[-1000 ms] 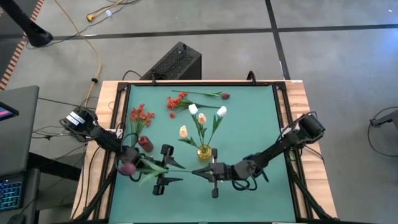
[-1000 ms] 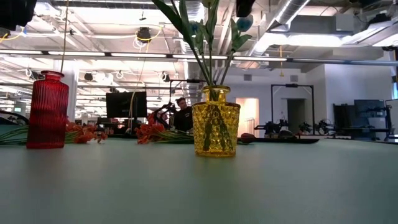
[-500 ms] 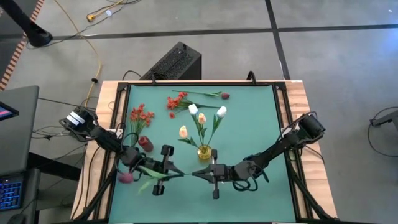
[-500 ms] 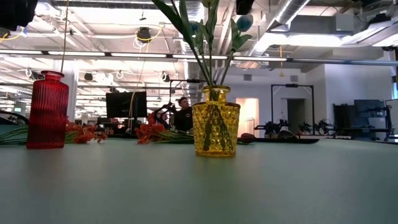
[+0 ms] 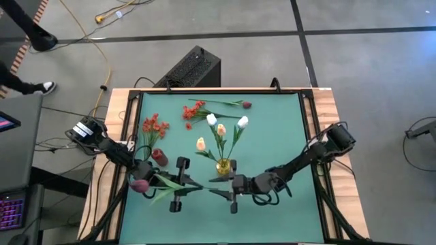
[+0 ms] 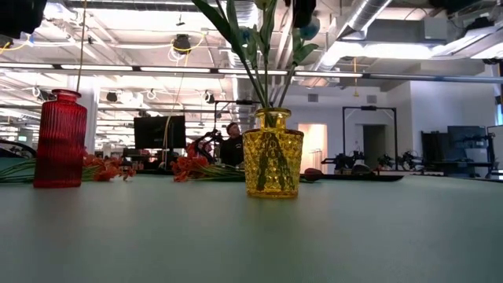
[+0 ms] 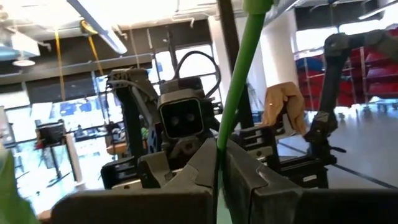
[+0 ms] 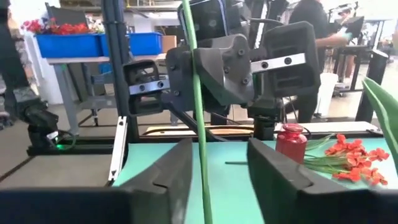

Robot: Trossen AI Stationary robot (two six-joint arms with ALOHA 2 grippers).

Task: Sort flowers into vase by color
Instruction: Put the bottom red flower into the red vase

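A thin green-stemmed artificial flower with a dark maroon bud (image 5: 141,184) is pinched by its stem in the left gripper (image 5: 185,185), near the table's front edge left of centre. The right gripper (image 5: 219,188) faces it close by, fingers (image 8: 165,176) spread apart with the stem between them, not touching. Just behind stands the yellow faceted glass vase (image 5: 223,165) holding white and peach tulips (image 5: 220,126). A red ribbed glass vase (image 5: 159,157) stands to the left; red-orange blossoms (image 5: 154,125) lie beyond on the green table mat (image 5: 279,136).
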